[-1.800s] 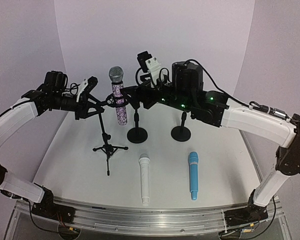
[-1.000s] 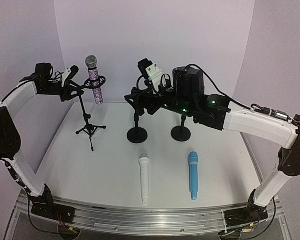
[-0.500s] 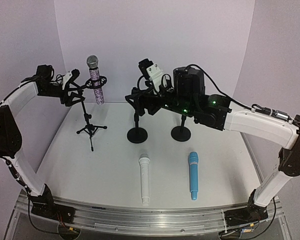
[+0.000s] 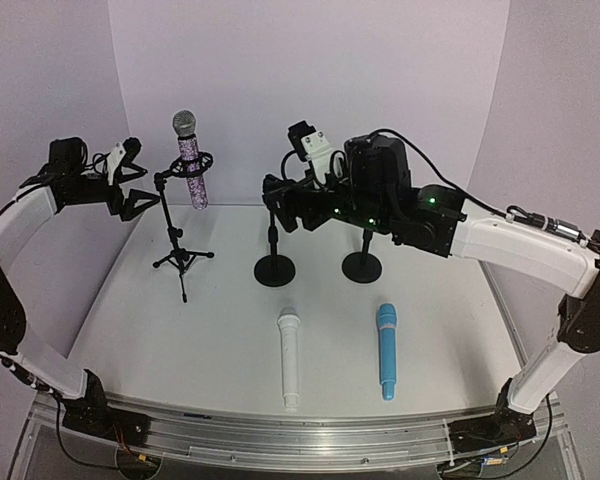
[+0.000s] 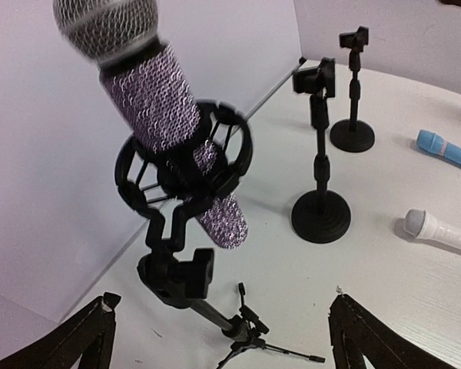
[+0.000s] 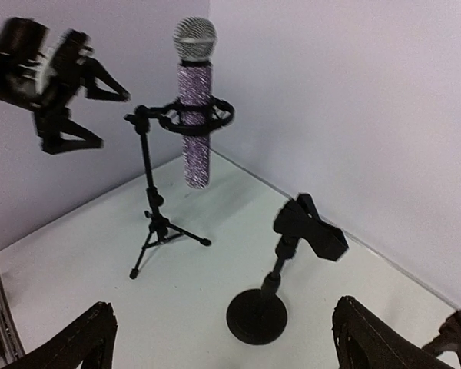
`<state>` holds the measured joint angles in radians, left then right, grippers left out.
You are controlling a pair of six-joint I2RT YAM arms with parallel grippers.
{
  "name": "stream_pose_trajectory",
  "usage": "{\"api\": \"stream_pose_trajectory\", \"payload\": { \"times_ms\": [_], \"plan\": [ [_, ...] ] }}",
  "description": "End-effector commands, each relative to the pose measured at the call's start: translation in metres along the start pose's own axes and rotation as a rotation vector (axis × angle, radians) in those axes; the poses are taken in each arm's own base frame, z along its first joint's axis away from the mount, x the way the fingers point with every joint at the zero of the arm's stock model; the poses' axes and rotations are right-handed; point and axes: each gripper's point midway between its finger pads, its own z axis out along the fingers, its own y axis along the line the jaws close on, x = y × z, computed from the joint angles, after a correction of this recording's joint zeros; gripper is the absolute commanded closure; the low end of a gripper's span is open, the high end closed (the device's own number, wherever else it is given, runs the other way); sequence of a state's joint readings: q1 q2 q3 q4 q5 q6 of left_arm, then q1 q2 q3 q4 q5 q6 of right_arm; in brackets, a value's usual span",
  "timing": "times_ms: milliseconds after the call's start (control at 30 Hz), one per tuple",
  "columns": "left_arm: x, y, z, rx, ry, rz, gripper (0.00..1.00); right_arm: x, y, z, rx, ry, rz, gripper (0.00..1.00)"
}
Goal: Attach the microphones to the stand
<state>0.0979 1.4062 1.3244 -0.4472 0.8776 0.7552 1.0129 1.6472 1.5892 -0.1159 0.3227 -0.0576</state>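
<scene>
Top view, upper left: the left hand [image 4: 135,178] is opened, withdrawn from the glittery purple silver-meshed microphone [image 4: 192,170]. Left wrist view: it is seated in the black tripod stand's [image 5: 177,278] clip, so one is mounted. Right wrist view: the right hand [image 6: 223,307] is spread empty.

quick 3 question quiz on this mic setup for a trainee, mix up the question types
1. True or false: the purple microphone sits in the ring clip of the tripod stand.
2. Which microphones lie flat on the table? A) the white microphone and the blue microphone B) purple and white C) all three
3. How many round-base stands have an empty clip?
Key: 1 true; 2 A; 3 two.
</scene>
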Motion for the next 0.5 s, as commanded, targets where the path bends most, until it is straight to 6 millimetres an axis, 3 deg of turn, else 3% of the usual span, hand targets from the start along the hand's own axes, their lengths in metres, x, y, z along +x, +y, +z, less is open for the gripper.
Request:
{"api": "stream_pose_trajectory", "payload": {
  "times_ms": [0,100,233,333,467],
  "plan": [
    [-0.065,-0.033,-0.033,0.106,-0.186,-0.043,0.12,0.03,-0.07,0.0,0.189,0.128,0.245,0.06],
    [-0.081,-0.06,-0.03,0.192,-0.215,-0.085,0.18,0.046,-0.093,-0.006,0.243,0.148,0.316,0.07],
    [-0.093,-0.119,-0.006,0.182,-0.229,0.021,0.13,0.065,-0.107,-0.014,0.28,0.178,0.328,0.07],
    [-0.084,-0.169,0.033,0.294,-0.153,-0.042,0.1,0.078,-0.112,-0.019,0.298,0.199,0.338,0.07],
    [-0.074,-0.201,0.083,0.424,-0.092,-0.124,0.08,0.084,-0.114,-0.023,0.303,0.212,0.324,0.07]
  ]
}}
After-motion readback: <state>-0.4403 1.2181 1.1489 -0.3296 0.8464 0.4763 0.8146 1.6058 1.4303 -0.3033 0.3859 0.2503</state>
